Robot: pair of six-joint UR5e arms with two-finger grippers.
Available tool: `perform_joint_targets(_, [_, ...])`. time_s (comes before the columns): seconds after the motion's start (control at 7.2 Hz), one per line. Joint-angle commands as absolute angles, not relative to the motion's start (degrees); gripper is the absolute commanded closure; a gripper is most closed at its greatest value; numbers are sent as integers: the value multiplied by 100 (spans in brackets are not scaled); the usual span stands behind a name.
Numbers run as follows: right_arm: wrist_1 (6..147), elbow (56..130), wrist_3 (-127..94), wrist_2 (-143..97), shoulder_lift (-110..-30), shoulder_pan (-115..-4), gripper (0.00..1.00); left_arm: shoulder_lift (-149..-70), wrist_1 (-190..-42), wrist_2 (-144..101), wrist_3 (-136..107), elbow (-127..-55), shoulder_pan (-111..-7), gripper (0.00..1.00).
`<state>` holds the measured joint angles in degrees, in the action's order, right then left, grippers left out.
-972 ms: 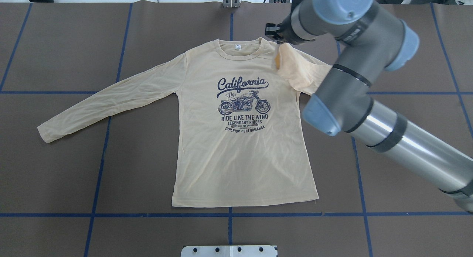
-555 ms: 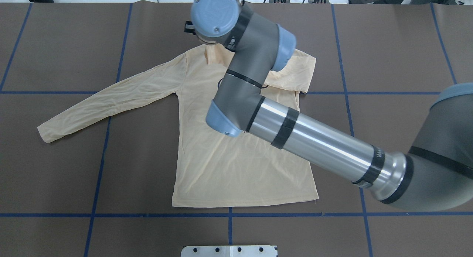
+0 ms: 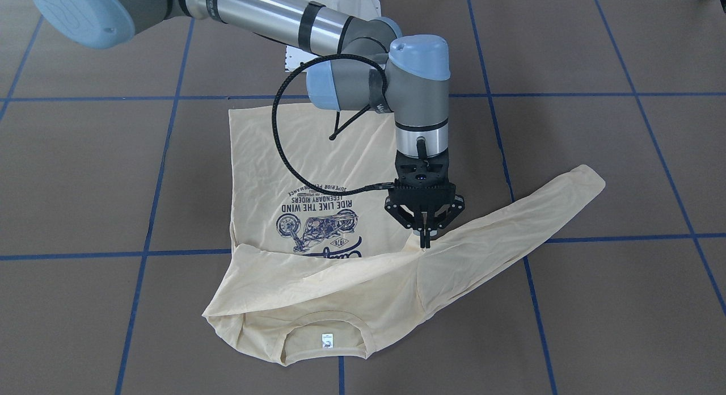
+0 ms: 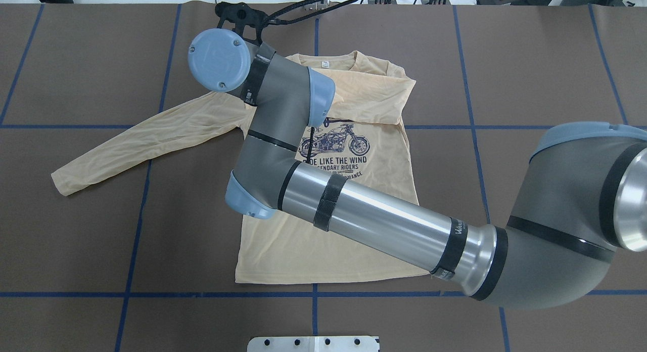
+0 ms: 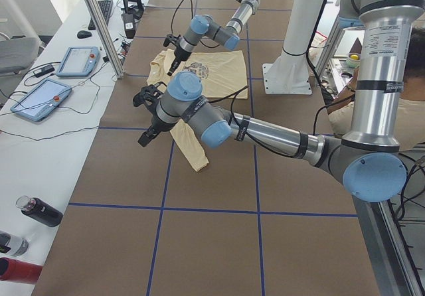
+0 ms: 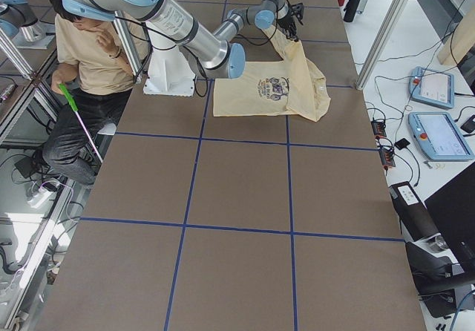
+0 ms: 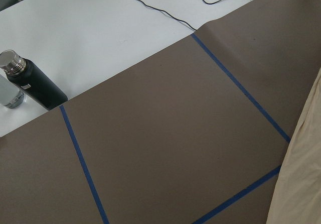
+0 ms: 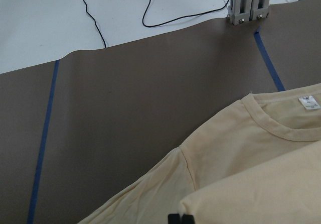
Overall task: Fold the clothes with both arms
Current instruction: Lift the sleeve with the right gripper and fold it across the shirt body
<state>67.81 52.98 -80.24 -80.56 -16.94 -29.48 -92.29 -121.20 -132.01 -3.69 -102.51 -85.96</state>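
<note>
We judge the first sleeve fold to be near its end. The shirt [image 3: 255, 156] lies face up on the desk [image 3: 595, 128], its collar [image 3: 326, 321] at the far edge from the robot and its hem nearest the base. The right arm reaches across it. The right end effector [image 3: 424, 236] points down at a slant with its fingers pressed together, pinching the shirt by the end of the right sleeve [image 3: 340, 276]. That sleeve is drawn across the chest and covers the top of the motorcycle print [image 3: 317, 225]. The pinched end sits well above the cloth, at the seam where the left sleeve [image 3: 527, 213] joins the body. The left sleeve lies stretched out flat to the side, not yet folded.

The left end effector [image 5: 145, 137] shows only in the side view, hanging above the desk near the left sleeve's cuff. We cannot tell whether its fingers are spread or closed.

Next, as we see it, the right arm should lower the cuff onto the shirt, let go and lift straight up so the thin cloth does not drag. Then the left arm can take the left cuff and carry it across in the same way. After that, both arms would need to grip the hem and bring it up toward the collar.
</note>
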Motion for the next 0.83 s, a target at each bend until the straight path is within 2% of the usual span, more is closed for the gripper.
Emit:
perform_joint_targets(0.0, [6346, 4747, -8068, -7919, -1521, -2865, 49, -9229, -12120, -13201, -360, -10231, -8596, 0])
perform_joint_targets(0.14, [6354, 4746, -8181, -7910, -1460, -2874, 2, -9229, -12120, -13201, -360, -10222, -8596, 0])
perform_joint_targets(0.56, [7141, 4964, -8184, -8704, -1291, -3337, 1, -9237, -12138, -13227, -726, -10222, -8526, 0])
perform_joint_targets(0.69, [7807, 5584, -7826, -9101, -1614, -3566, 1, -9229, -12477, -13210, -1104, -10126, -8195, 0])
